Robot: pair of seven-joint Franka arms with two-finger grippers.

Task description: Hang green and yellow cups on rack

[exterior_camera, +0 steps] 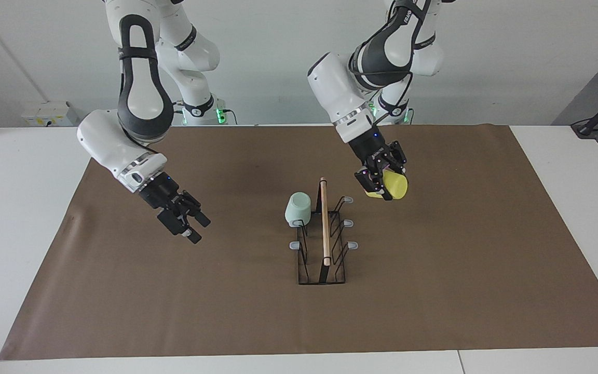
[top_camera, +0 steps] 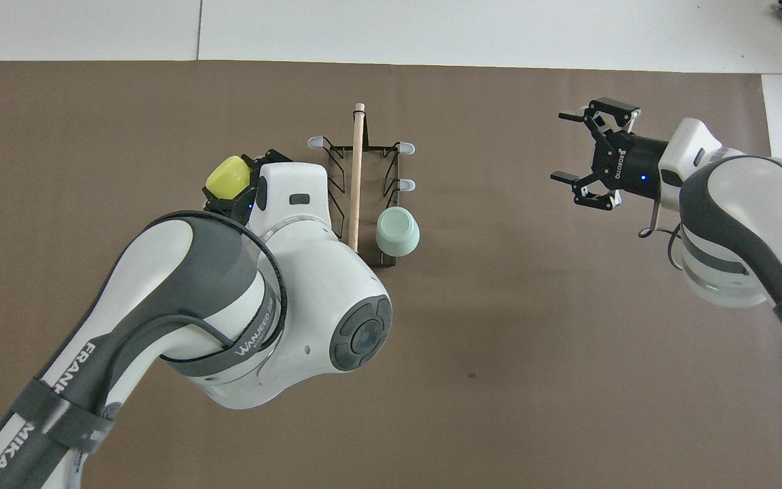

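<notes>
The black wire rack (exterior_camera: 324, 244) (top_camera: 362, 183) with its wooden top rod stands mid-mat. A pale green cup (exterior_camera: 298, 209) (top_camera: 398, 231) hangs upside down on the prong nearest the robots, on the rack's side toward the right arm's end. My left gripper (exterior_camera: 382, 182) (top_camera: 233, 185) is shut on the yellow cup (exterior_camera: 393, 186) (top_camera: 227, 176), held tilted in the air beside the rack's side toward the left arm's end, near the prong closest to the robots. My right gripper (exterior_camera: 191, 222) (top_camera: 578, 153) hangs open and empty over the mat, well apart from the rack.
A brown mat (exterior_camera: 434, 291) covers the white table (exterior_camera: 563, 171). Free grey-tipped prongs (exterior_camera: 352, 245) stick out on both sides of the rack. The left arm's bulk hides part of the rack in the overhead view.
</notes>
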